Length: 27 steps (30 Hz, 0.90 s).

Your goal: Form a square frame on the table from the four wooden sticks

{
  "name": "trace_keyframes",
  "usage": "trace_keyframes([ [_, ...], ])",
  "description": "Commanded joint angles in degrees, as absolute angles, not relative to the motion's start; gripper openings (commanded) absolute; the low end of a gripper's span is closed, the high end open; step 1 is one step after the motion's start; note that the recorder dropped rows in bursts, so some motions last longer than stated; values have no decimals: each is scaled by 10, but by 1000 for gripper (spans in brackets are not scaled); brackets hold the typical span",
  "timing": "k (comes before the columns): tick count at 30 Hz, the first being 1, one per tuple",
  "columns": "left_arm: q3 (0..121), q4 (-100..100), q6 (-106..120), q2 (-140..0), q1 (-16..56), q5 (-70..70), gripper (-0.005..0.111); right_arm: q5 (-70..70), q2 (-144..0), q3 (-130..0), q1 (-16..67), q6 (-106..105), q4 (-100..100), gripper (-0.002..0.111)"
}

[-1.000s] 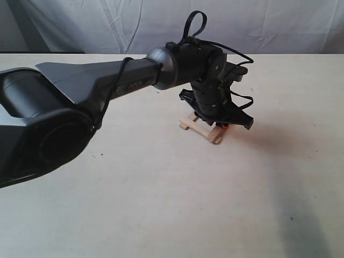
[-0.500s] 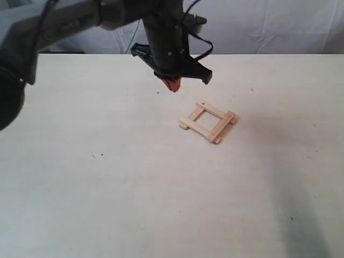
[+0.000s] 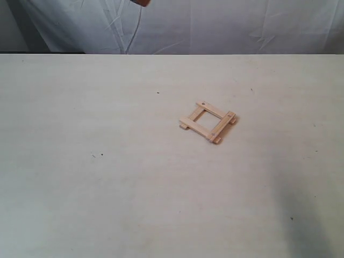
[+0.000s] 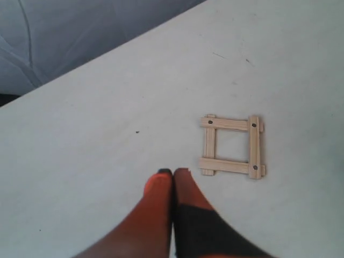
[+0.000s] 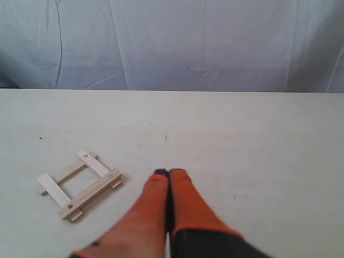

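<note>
The four wooden sticks lie as a small square frame (image 3: 207,122) on the cream table (image 3: 107,188), right of centre, with ends sticking out at the corners. The left wrist view shows the square frame (image 4: 232,146) beyond and beside my left gripper (image 4: 173,172), whose orange fingers are pressed together with nothing between them. In the right wrist view the square frame (image 5: 78,185) lies off to one side of my right gripper (image 5: 168,172), also shut and empty. In the exterior view only an orange bit of the left gripper (image 3: 141,2) shows at the top edge.
A wrinkled white cloth backdrop (image 3: 226,27) hangs behind the table's far edge. A thin cable (image 3: 135,27) dangles in front of it. A few tiny dark specks (image 3: 97,155) dot the tabletop.
The left arm has lifted off the frame and pulled back up and to the left, almost out of the exterior view. The frame stays where it was.
</note>
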<state>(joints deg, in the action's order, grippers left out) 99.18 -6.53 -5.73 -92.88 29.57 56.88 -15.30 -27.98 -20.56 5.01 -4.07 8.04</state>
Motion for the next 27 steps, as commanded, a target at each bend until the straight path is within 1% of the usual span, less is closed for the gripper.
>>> trace_keyframes([
  [1, 844, -73, -68, -806, 298, 468, 0, -163, -251, -203, 47, -44, 84, -1],
  [4, 683, -73, -85, -685, 298, 360, 0, -161, -249, -203, 47, -44, 85, -1],
  [6, 608, -72, -92, -616, 298, 314, 0, -165, -249, -203, 47, -44, 81, -1],
  [9, 541, -72, -92, -545, 298, 300, 0, -166, -249, -203, 47, -44, 81, -1],
  [14, 527, -76, -88, -499, 298, 393, 0, -166, -249, -203, 47, -44, 82, -1],
  [23, 527, -76, -88, -493, 298, 395, 0, -161, -247, -201, 47, -43, 90, -1],
  [27, 527, -79, -88, -494, 298, 395, 0, -157, -212, -184, 47, -43, 91, -1],
])
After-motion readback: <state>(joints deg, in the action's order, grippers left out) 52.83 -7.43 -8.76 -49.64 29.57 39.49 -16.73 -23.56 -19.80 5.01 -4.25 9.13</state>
